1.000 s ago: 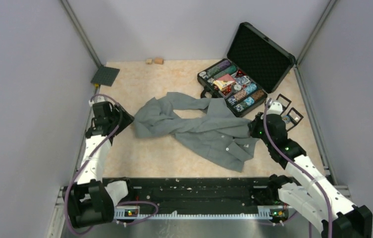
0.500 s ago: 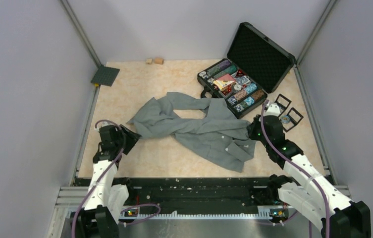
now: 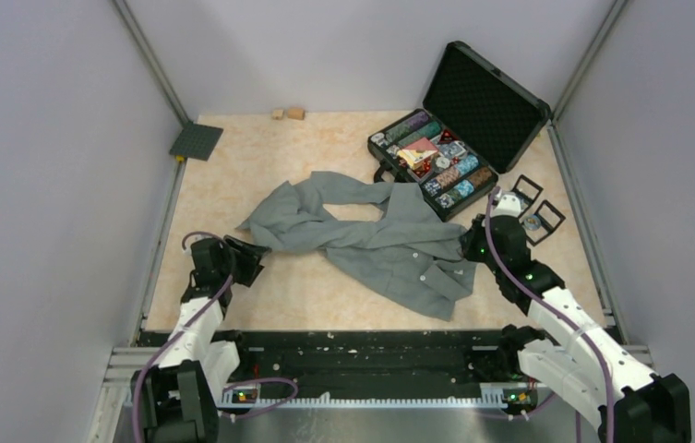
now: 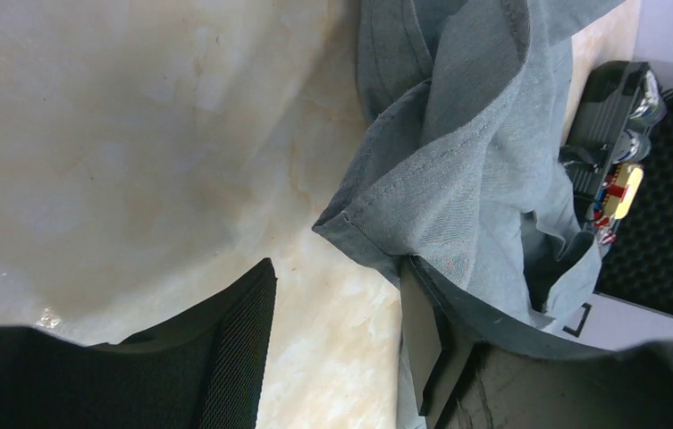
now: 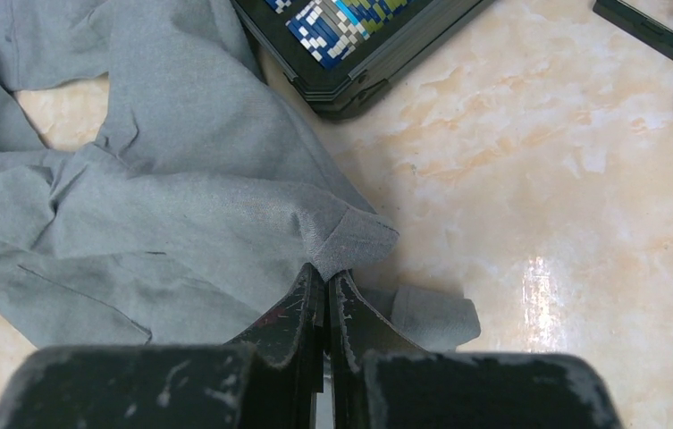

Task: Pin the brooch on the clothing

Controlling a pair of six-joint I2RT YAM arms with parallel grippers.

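right gripper (image 5: 326,284) is clamped on the shirt (image 5: 180,197) at its right edge, anchoring it; left gripper (image 4: 337,286), jaws apart, straddles the left hem corner, probably to stretch the cloth flat.

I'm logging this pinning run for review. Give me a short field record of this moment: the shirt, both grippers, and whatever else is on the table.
clothing: grey button-up shirt, crumpled, lying mid-table
left gripper: open; the shirt's hemmed corner lies just ahead of its fingers, unclamped
right gripper: shut on a fold at the shirt's right edge
pinned on shirt: nothing visible
far right: open black case of poker chips; small black trays near it
far left corner: dark square mat
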